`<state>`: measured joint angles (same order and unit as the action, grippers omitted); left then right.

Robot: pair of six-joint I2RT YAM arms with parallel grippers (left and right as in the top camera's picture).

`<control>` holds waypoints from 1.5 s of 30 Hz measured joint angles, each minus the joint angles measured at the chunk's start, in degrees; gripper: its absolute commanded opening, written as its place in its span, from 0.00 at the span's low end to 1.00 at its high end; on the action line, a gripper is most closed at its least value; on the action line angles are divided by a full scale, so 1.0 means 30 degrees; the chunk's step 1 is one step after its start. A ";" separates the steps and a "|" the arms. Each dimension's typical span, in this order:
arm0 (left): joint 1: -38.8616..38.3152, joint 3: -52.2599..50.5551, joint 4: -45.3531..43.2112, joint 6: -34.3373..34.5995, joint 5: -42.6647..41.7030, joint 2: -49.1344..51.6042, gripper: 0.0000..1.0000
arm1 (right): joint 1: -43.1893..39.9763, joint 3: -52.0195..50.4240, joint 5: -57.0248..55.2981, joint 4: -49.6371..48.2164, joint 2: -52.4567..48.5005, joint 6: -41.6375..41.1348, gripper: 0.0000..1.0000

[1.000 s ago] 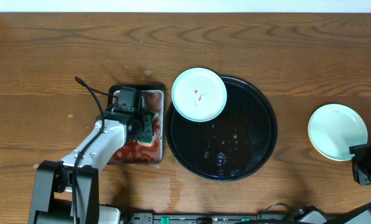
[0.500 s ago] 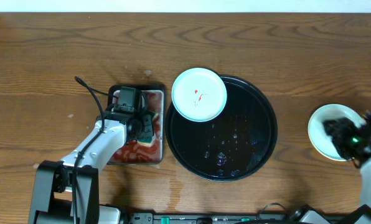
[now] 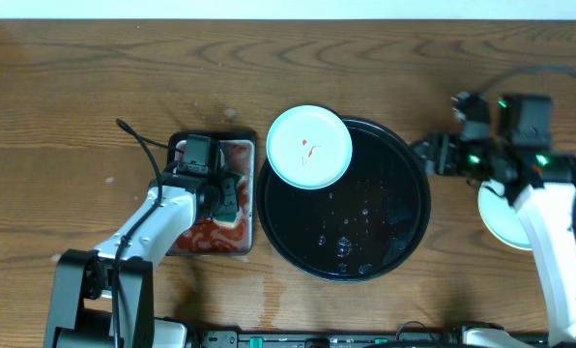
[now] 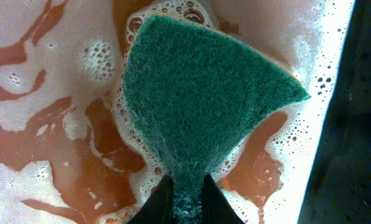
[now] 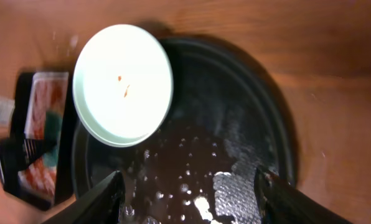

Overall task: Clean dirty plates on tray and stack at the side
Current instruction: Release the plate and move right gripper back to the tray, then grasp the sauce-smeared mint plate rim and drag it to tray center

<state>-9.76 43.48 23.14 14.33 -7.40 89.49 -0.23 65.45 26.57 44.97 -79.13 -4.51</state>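
The brown wood-grain tabletop carries everything. The round black tray lies a little right of the middle, closer to the edge where the arms are mounted than to the far edge. Its glossy floor is wet and dotted with droplets.

The right arm rises from the near right corner and bends in towards the tray's right rim. The left arm reaches from the near left corner down into a small metal tray.

One mint plate rests on the far left part of the black tray, its edge reaching out past the rim, with a small red smear near its centre. A second plate, also pale, lies on the bare tabletop near the right edge. It is well apart from the black tray and partly hidden under the right arm, and whether others lie beneath it cannot be told.

The rectangular metal tray sits just beside the black tray's left rim and holds reddish liquid under white foam. A green sponge lies in it, its narrow end pinched between the left fingers, which are clamped on it. The right fingers are spread wide and hold nothing. The right wrist view shows the black tray and the mint plate between them.
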 measured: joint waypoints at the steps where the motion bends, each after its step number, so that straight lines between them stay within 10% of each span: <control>1: 0.0000 0.0000 0.0000 0.0000 0.0000 0.0000 0.08 | 0.0605 0.0721 -0.0321 0.0321 -0.0415 0.0386 0.66; 20: 0.0000 0.0000 0.0000 0.0000 0.0000 0.0000 0.08 | 0.4714 0.3096 -0.3497 -0.4758 -0.8859 -0.0634 0.63; 35: 0.0000 0.0000 0.0000 0.0000 0.0000 0.0000 0.08 | 0.5785 0.3096 -0.3293 -0.6834 -1.2101 -0.2324 0.12; 45: 0.0000 0.0000 0.0000 0.0000 0.0000 0.0000 0.08 | 0.5785 0.3104 -0.3286 -0.6339 -1.2116 -0.2630 0.01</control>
<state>-9.76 43.48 23.14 14.33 -7.40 89.49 17.12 74.76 16.71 25.96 -115.48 -12.40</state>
